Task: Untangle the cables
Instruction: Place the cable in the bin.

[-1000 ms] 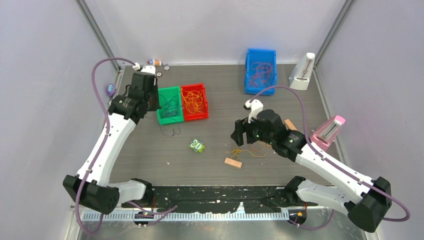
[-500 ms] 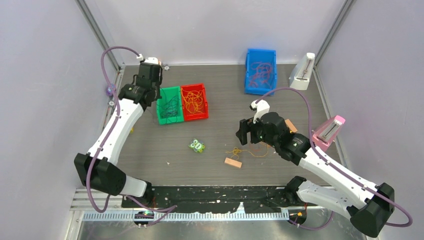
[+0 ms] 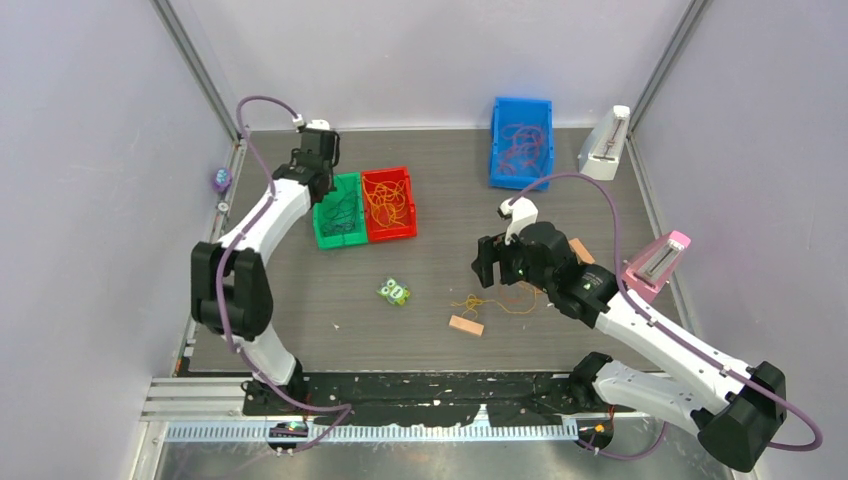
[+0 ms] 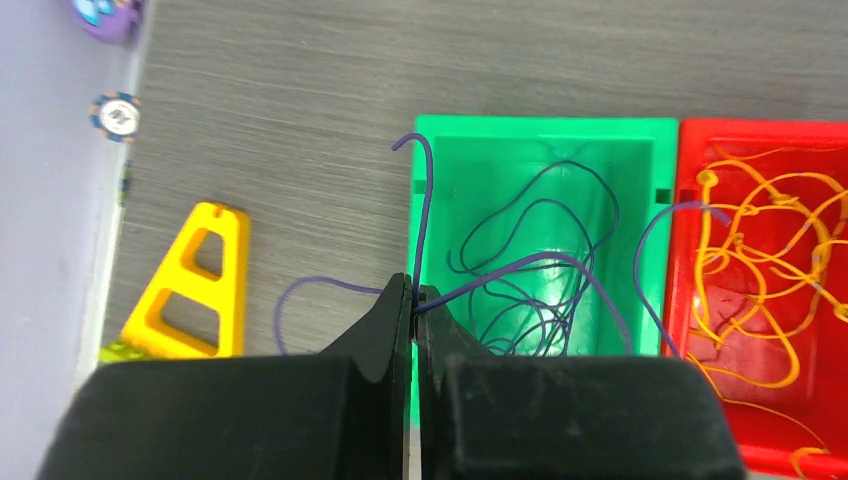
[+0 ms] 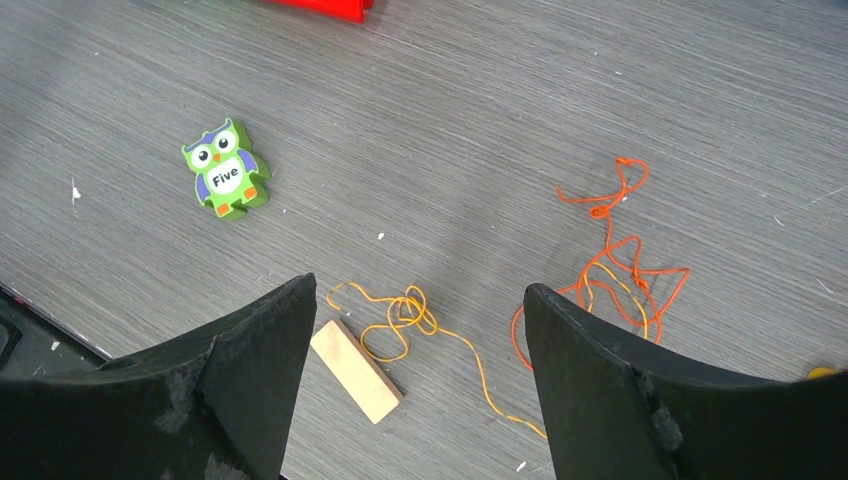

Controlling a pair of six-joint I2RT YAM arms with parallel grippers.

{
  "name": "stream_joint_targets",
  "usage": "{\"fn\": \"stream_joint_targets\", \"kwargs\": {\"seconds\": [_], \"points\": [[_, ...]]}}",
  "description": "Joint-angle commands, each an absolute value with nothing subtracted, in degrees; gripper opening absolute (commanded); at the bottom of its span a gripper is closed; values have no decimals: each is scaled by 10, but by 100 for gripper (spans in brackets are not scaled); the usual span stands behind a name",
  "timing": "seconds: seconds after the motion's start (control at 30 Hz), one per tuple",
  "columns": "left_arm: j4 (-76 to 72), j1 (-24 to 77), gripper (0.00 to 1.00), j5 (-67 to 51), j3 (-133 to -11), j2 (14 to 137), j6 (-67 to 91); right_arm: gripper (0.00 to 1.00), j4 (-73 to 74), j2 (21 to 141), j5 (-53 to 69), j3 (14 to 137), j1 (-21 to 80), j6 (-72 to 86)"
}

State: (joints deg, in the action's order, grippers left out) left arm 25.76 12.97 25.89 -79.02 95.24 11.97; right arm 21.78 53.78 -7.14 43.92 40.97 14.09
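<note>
1. My left gripper point(image 4: 412, 292), jaws pressed together on a single dark purple cable point(image 4: 424, 200), hangs in line with the left wall of the green bin point(image 4: 540, 124) in its wrist view. The bin's hollow lies ahead and to the right of the fingertips.
2. From the pinch, one length of the strand runs straight ahead along that wall and a loop sags left over the table. Another length arcs right across the bin, and its end reaches the red bin point(image 4: 690, 130) of orange cables point(image 4: 760, 200). I judge the drop needs a shift to the right, so the whole strand lands with the other purple ones.
3. My right gripper point(image 5: 418, 292) hovers with jaws wide apart, holding nothing. A pale orange cable point(image 5: 405, 312) lies knotted under the gap, its tail trailing toward the right finger. A redder cable point(image 5: 612, 265) lies close beside it. This arm is plainly the nearer to both.
4. Only the left wrist view shows the pinch. The top view loses that strand, but it alone shows the blue bin point(image 3: 522, 106) of red cables point(image 3: 520, 145) at the far edge.
</note>
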Motion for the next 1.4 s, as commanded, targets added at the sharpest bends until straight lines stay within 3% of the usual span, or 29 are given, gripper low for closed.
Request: {"fn": "stream_joint_targets", "kwargs": {"seconds": [0.0,0.2,0.47,0.63,0.83,1.03,1.13,1.37], "points": [[232,127,0,222,-815,1006,141,81,189,538,-87,453,403,139],[278,127,0,181,-867,1063,138,81,189,538,-81,451,395,137],[427,127,0,396,-905,989,154,81,189,523,-77,442,383,135],[415,127,0,430,-817,879,155,81,180,523,-67,435,377,137],[424,128,0,348,-834,806,153,81,177,529,-53,436,371,142],[338,128,0,194,-843,782,112,81,167,531,-37,436,368,150],[275,128,0,120,-837,790,81,81,166,531,-29,437,368,152],[222,122,0,107,-889,875,48,81,177,519,-29,440,362,147]]}}
